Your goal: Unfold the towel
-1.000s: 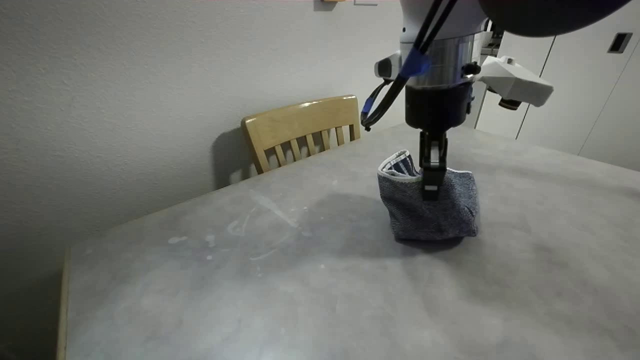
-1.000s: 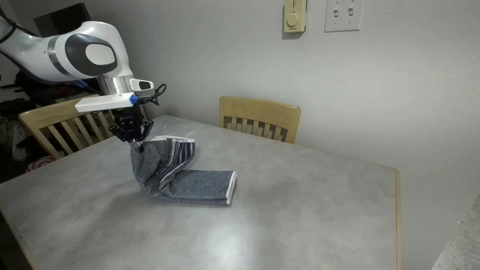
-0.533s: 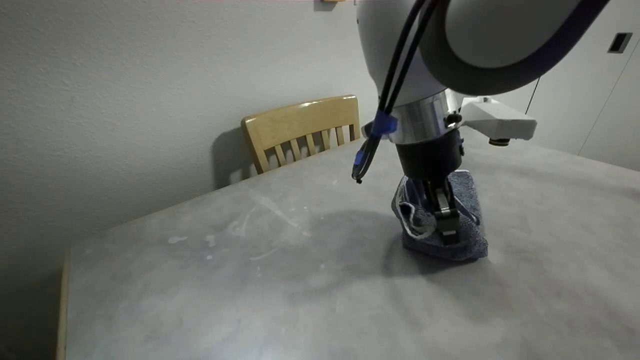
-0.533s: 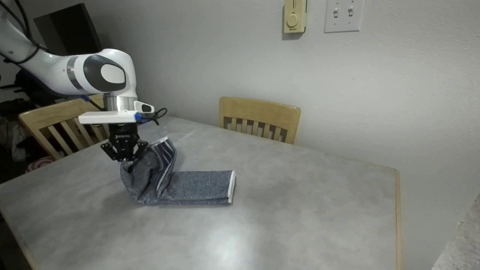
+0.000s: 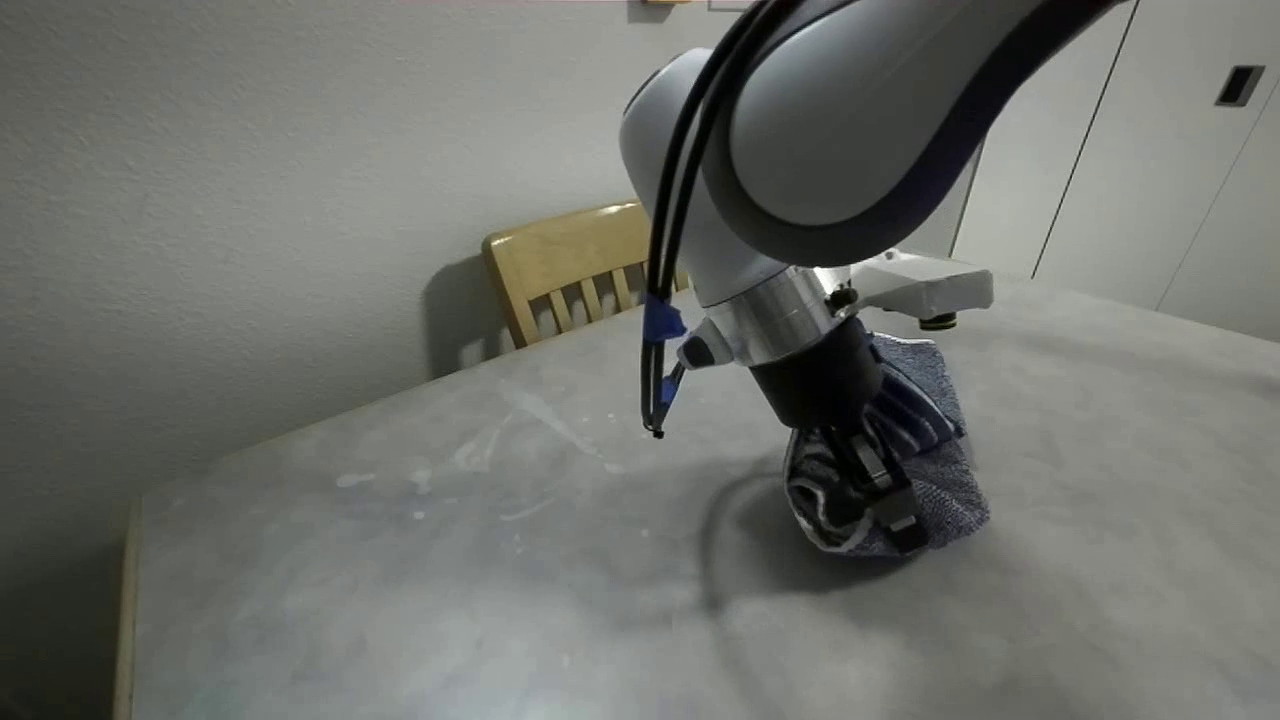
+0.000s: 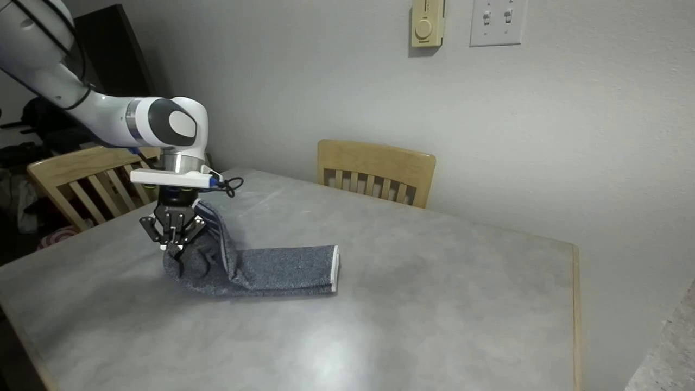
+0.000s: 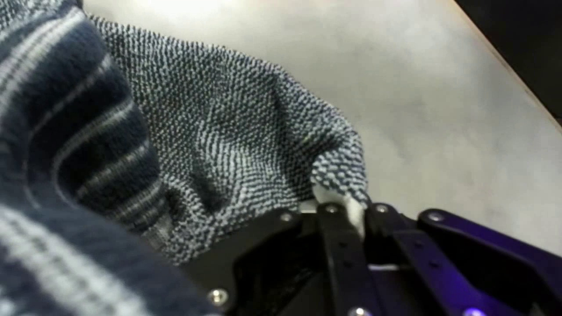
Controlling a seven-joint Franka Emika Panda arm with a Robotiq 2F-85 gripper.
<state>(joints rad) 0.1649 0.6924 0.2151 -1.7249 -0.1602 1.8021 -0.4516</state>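
Observation:
The blue-grey towel with white edge trim shows in both exterior views point(image 5: 950, 490) point(image 6: 288, 269), and its weave and dark stripes fill the left of the wrist view point(image 7: 237, 123). One end lies flat and layered on the table. The other end is bunched and curled up, with a striped fold standing beside the gripper. My gripper point(image 6: 175, 251) is shut on a white-trimmed edge of the towel, low over the table. The pinched edge shows between the fingers in the wrist view point(image 7: 351, 208). The gripper is tilted in an exterior view point(image 5: 900, 525), and the fingertips are partly lost in the cloth.
The grey table point(image 6: 434, 304) has a wooden rim point(image 6: 576, 315). A wooden chair point(image 6: 374, 160) stands against the table's wall side. Another chair point(image 6: 92, 168) stands behind the arm. A wall rises behind the table, with a thermostat point(image 6: 427, 24) and a switch plate point(image 6: 498, 21).
My gripper has moved down toward the table and tilted, carrying the held towel edge with it. The striped fold has leaned over toward the gripper. The flat end has barely shifted.

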